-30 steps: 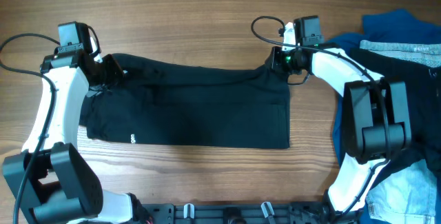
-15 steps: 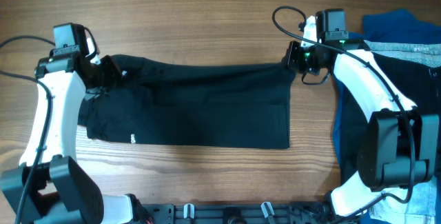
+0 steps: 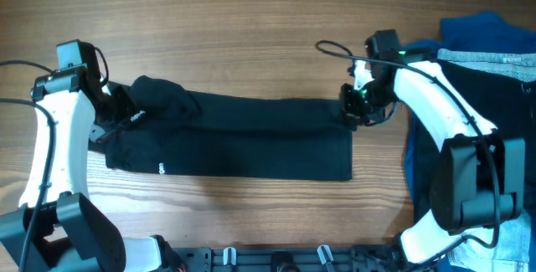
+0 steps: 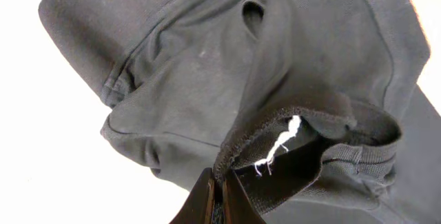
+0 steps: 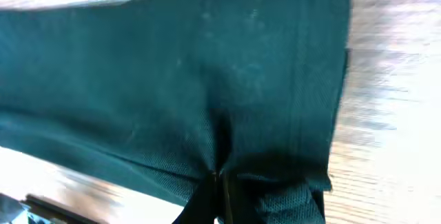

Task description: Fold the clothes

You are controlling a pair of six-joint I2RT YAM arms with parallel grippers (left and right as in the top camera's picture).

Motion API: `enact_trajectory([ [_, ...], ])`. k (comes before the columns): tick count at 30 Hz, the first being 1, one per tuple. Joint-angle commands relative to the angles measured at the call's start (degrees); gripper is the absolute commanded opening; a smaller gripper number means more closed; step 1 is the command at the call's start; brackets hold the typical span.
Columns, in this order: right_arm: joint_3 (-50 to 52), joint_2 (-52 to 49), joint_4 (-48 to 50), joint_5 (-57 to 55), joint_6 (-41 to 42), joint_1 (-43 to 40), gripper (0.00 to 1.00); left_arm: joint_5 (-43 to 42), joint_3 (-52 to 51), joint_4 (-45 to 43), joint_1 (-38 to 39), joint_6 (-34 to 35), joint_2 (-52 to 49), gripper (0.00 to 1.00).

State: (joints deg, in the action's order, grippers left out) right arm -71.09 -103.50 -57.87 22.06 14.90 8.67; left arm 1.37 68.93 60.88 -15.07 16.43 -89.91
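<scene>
Now, seen from overhead, the shirt (image 3: 243, 142) lies as a long folded band across the middle of the table (image 3: 251, 21). My left gripper (image 3: 124, 115) pinches its bunched left end. My right gripper (image 3: 352, 111) pinches its far right corner. Other garments (image 3: 486, 46) lie piled at right.

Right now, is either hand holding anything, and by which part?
Both hold the black shirt: the left hand pinches a stitched edge at its bunched end, the right hand pinches the edge at the opposite end.
</scene>
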Motion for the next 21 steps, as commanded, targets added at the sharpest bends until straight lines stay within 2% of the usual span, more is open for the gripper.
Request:
enact_trajectory([
  [1, 3.5, 1.0, -0.9, -1.2, 1.9, 1.4, 0.04, 2.2, -0.7, 1.0, -0.3, 0.8, 1.0, 0.04],
  [4, 5.3, 1.0, -1.3, -5.6, 3.3, 1.4, 0.04, 2.3, -0.7, 2.8, -0.3, 0.8, 1.0, 0.04],
  [13, 5.4, 1.0, -3.1, -6.0, 2.8, 1.4, 0.05, 4.6, -0.7, 6.3, -0.3, 0.8, 1.0, 0.04],
  [14, 5.4, 1.0, -3.0, -6.0, 2.2, 1.4, 0.1, 4.6, -0.7, 6.5, -0.3, 0.8, 1.0, 0.07],
  [15, 5.4, 1.0, -3.0, -6.0, 1.6, 1.4, 0.18, 4.5, -0.7, 6.5, -0.3, 0.8, 1.0, 0.18],
  [16, 5.4, 1.0, -3.0, -6.0, 1.0, 1.4, 0.38, 4.5, -0.7, 6.7, -0.3, 0.8, 1.0, 0.26],
  [17, 5.4, 1.0, -3.0, -6.0, 0.1, 1.4, 0.47, 4.5, -0.7, 6.7, -0.3, 0.8, 1.0, 0.34],
  [18, 5.4, 1.0, -3.0, -6.1, 0.1, 1.4, 0.53, 4.5, -0.7, 6.5, -0.3, 0.8, 1.0, 0.38],
  [21, 5.4, 1.0, -0.1, -6.0, 0.5, 1.3, 0.53, 2.4, -0.7, 4.7, -0.3, 0.8, 1.0, 0.4],
])
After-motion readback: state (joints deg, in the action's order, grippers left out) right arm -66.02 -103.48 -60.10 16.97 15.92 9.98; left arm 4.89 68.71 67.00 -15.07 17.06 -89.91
